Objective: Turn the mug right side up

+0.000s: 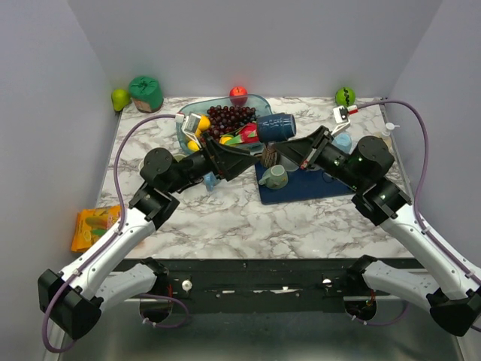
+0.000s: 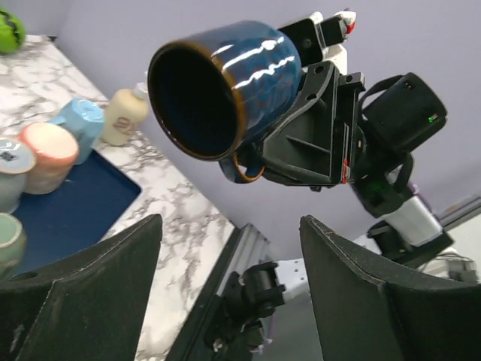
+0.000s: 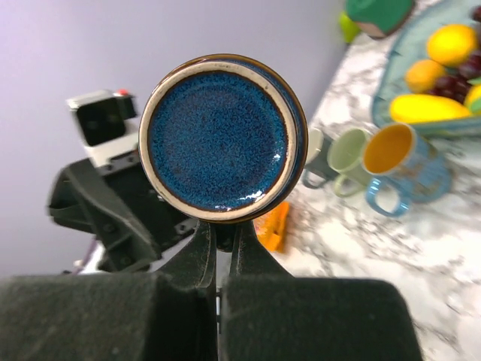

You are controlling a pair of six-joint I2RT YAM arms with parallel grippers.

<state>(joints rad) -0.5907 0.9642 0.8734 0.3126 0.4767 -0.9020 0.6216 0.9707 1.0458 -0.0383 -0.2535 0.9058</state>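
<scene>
The dark blue glazed mug (image 1: 276,126) is held in the air on its side above the middle of the table. Its opening (image 2: 197,101) faces my left wrist camera and its base (image 3: 219,135) faces my right wrist camera. My right gripper (image 3: 223,235) is shut on the mug's handle, which hangs below the body (image 2: 246,168). My left gripper (image 2: 229,289) is open and empty, its fingers (image 2: 83,293) spread wide just short of the mug's mouth, not touching it. In the top view the two grippers meet nose to nose (image 1: 255,150).
A navy mat (image 1: 301,184) carries a green mug (image 1: 274,177) and other cups (image 2: 49,154). A blue fruit tray (image 1: 259,101) with grapes stands behind. A green container (image 1: 146,92) stands at the back left. An orange packet (image 1: 94,226) lies at the left edge.
</scene>
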